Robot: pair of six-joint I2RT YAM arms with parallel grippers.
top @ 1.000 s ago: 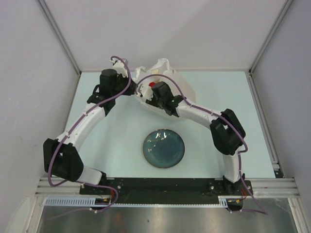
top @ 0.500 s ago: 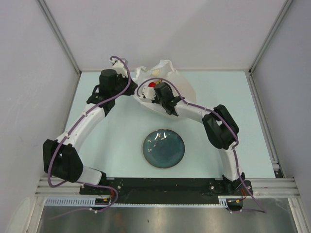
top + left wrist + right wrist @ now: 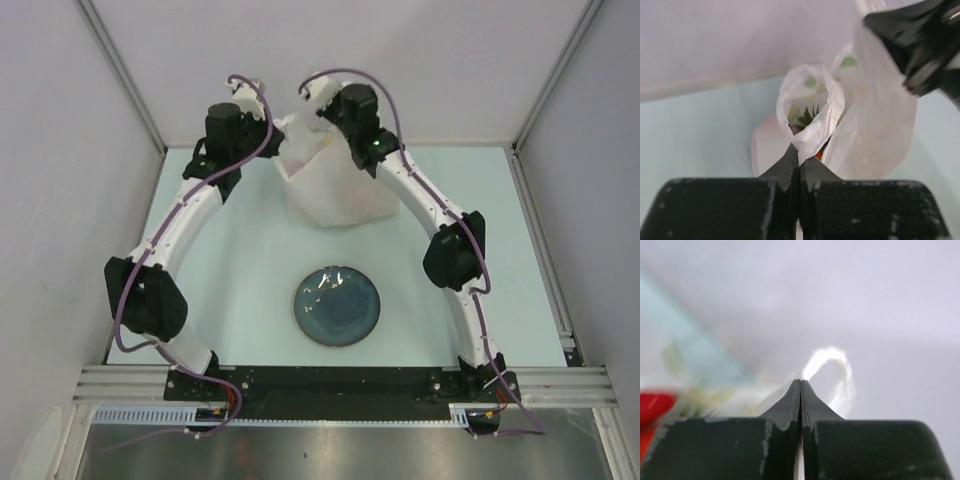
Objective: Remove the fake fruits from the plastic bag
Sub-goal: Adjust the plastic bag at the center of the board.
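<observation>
So both my grippers were up at the far end of the pale green table (image 3: 230, 260), each pinching a bit of the thin, crinkly, translucent white plastic bag (image 3: 335, 190). My left gripper (image 3: 800, 156) was clamped tight, jaws pressed together on a rolled-up loop of the bag's film, which curled up right off the fingertips. My right gripper (image 3: 801, 384) was squeezed closed too, with a thin pale loop of the bag poking out past the tips, though that view was pretty blurry.

From above, the bag stood tall between the two grips, with its lower part spread on the far part of the table. The small glossy fake fruits (image 3: 807, 116) were inside the bag. Through the loop at my left wrist I could see a dark green spiky crown, plus a sliver of orange just beside my fingertips. A blurred red piece (image 3: 652, 407) showed at the left edge of the right wrist view, couldn't tell which one. The dark blue-grey round plate (image 3: 336, 305) sat nearer my bases, well apart from the bag
</observation>
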